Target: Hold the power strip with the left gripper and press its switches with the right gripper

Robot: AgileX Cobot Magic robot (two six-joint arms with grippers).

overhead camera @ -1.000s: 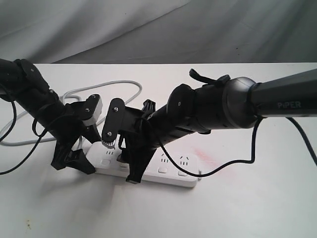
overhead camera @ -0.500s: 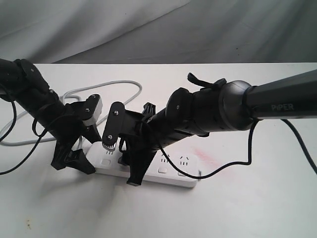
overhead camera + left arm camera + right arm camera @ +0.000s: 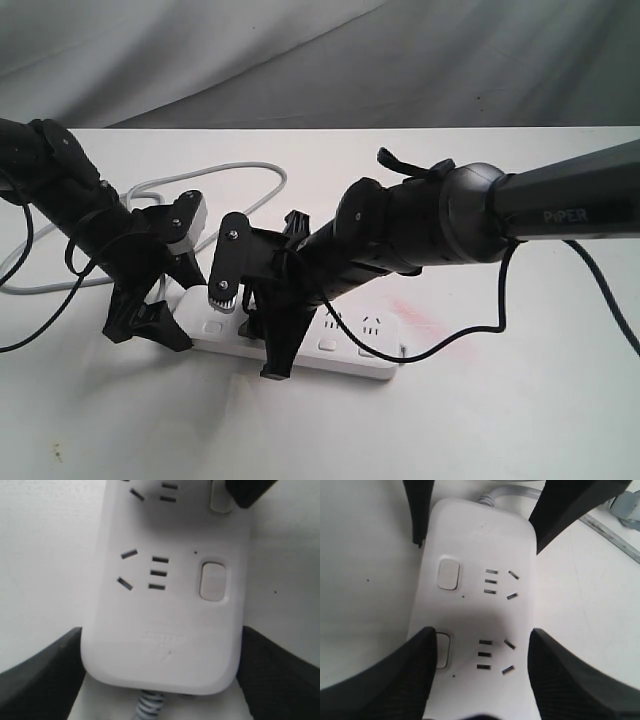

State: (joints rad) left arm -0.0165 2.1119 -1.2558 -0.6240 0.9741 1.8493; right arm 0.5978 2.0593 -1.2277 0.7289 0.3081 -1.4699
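**Power strip flanked by both grippers, on tabletop**

Power strip [image 3: 350,340]: lies flat on the white tabletop [image 3: 520,420], about midway between front and back of the visible part and left of its middle. Its long side runs from left to right and its cord end points to the left edge. The grey cord [image 3: 215,178] loops away toward the far left corner.

Left gripper [image 3: 150,330]: comes down over the cord end. Jaws are set to the strip's width, one on each long side. In the left wrist view both fingers [image 3: 40,677] meet the strip's sides by its rounded corners, so the jaws are holding the strip.

Right gripper [image 3: 250,335]: reaches in from the right edge and stands just beside the left gripper. Jaws are about half open over the strip at the second socket from the cord end. The right wrist view shows two switches [image 3: 448,573]. The one nearest the cord is uncovered; the next is half under one black finger [image 3: 385,680]. Pressing or only resting on it: cannot tell. The other finger sits at the opposite long side.

Other: a faint pink smear [image 3: 415,318] marks the tabletop just behind the strip's free end. Grey cloth [image 3: 300,60] hangs beyond the far edge.
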